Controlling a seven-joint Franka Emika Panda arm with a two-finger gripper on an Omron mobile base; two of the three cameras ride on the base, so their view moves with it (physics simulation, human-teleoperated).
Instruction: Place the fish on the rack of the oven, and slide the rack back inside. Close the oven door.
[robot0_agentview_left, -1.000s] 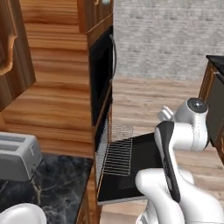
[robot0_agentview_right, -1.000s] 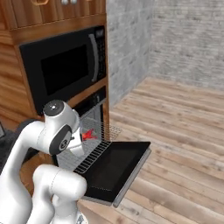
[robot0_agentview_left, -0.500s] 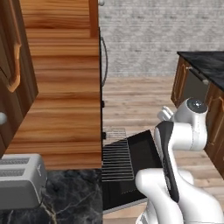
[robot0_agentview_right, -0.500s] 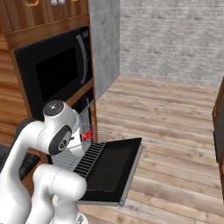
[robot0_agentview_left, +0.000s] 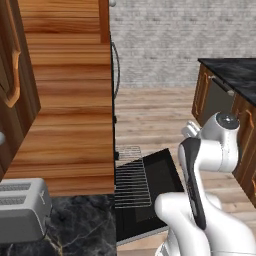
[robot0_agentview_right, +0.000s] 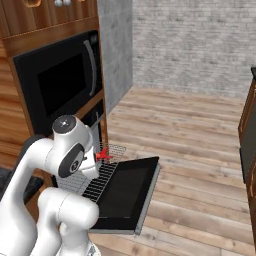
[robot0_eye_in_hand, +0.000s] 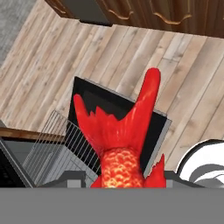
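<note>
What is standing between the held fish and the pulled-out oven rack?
Nothing visible is in the way. The gripper holds the fish off to the side of the rack, which is pulled out over the open oven door, and its wires are bare.

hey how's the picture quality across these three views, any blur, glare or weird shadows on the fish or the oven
Left base view: sharp, evenly lit, rack wires crisp, no glare. Right base view: clear; fish small but distinct, oven door glass matte. Hand view: fish huge and close, slightly soft at the edges, flat light, no hard shadows.
</note>
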